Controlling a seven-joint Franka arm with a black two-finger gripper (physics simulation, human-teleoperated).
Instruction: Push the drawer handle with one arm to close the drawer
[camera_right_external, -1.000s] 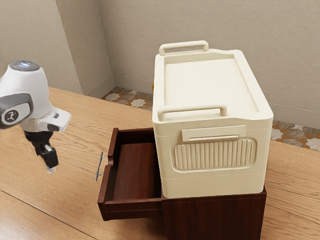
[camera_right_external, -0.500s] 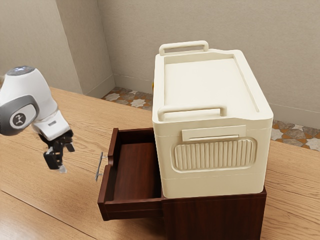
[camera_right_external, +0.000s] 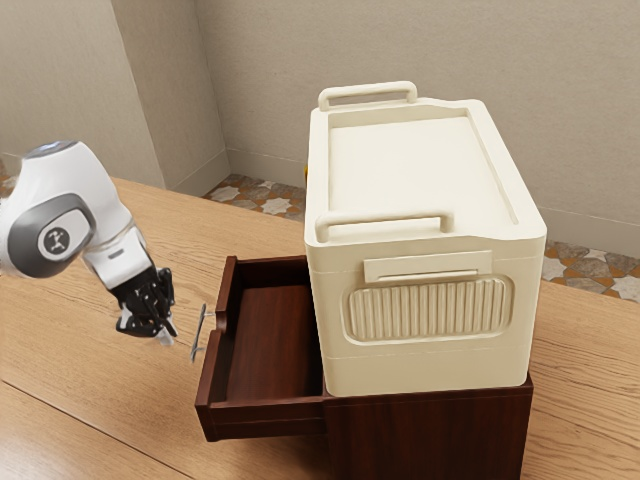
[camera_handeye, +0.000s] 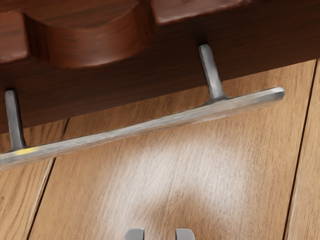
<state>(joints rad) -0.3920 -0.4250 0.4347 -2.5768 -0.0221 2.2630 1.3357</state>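
Observation:
The black gripper (camera_right_external: 166, 338) hangs over the table just left of the metal bar handle (camera_right_external: 200, 334) in the exterior view, apart from it and tilted toward it. The dark red wooden drawer (camera_right_external: 268, 340) stands pulled out from its cabinet (camera_right_external: 425, 435), its inside bare. In the wrist view, the handle (camera_handeye: 150, 125) runs slantwise across on two posts fixed to the drawer front (camera_handeye: 165, 65). Two grey tips of the gripper (camera_handeye: 160, 234) show with a gap between them, nothing held there.
A large cream box (camera_right_external: 430, 310) with raised rails rests on top of the cabinet, beside the drawer. The wooden table (camera_right_external: 100, 400) extends under the arm and around the cabinet. A wall (camera_right_external: 400, 40) stands behind.
My hand has moved toward the exterior view's right, closer to the handle, and has turned. The drawer stays where it was.

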